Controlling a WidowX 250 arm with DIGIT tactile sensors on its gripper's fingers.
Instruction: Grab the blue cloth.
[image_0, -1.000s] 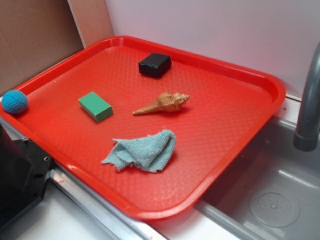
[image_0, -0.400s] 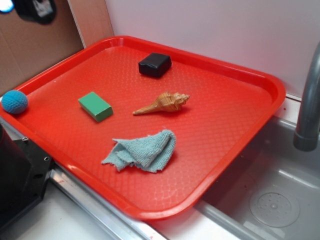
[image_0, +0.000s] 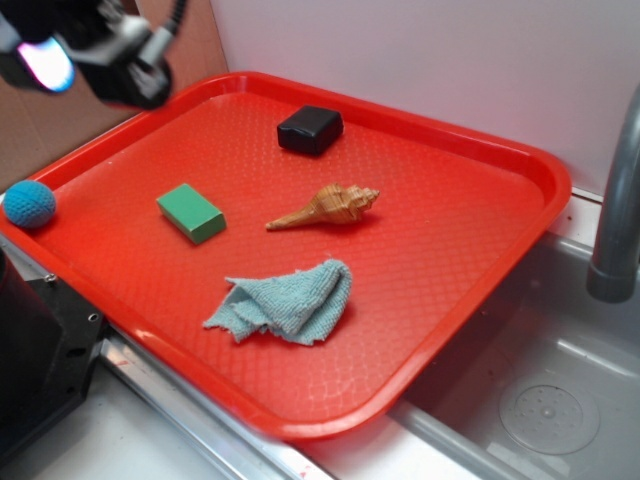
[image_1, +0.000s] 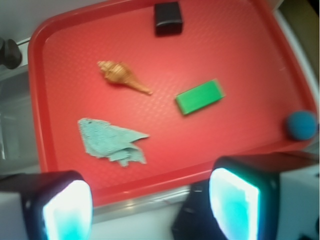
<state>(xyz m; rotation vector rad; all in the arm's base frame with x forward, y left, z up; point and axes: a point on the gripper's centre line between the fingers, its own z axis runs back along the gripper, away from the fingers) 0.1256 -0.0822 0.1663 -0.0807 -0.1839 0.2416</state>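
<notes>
The blue cloth (image_0: 288, 303) lies crumpled on the red tray (image_0: 470, 250), toward its near edge, clear of everything else. The shell (image_0: 325, 207) sits just beyond it, the green block (image_0: 190, 212) off to one side, and the black block (image_0: 310, 129) near the far rim. A blue ball (image_0: 28, 203) rests at the tray's left edge.

The gripper (image_1: 150, 202) hangs high over the tray's far-left corner, well apart from the cloth, with its fingers (image_1: 67, 212) spread wide and nothing between them.

The step in hand looks like the approach. To do it well, bring the gripper directly above the thickest bunched fold of the cloth rather than its thin ragged tail, keep the fingers spread, and descend straight until the tips nearly meet the tray. Closing on a raised ridge should gather enough fabric. Stay clear of the shell on the way in.
</notes>
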